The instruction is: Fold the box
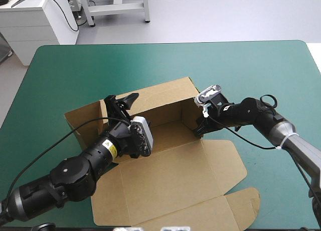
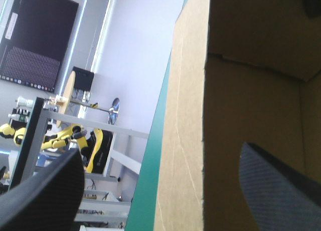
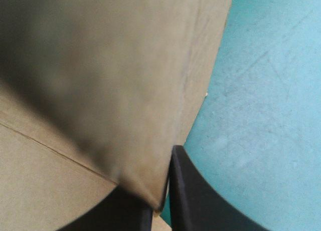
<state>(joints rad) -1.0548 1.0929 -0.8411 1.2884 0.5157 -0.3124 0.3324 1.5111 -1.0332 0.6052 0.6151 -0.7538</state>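
Box: light, stiff board, best held by wall edges. Right gripper clamped on it; left gripper spread, seemingly astride a wall.

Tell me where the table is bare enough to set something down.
Bare: the wide strip of table between the box and the far edge, plus the far left and far right corners. Crowded: the middle, where the left gripper and right gripper are at the box's side walls, and the near side, covered by the flat lid.
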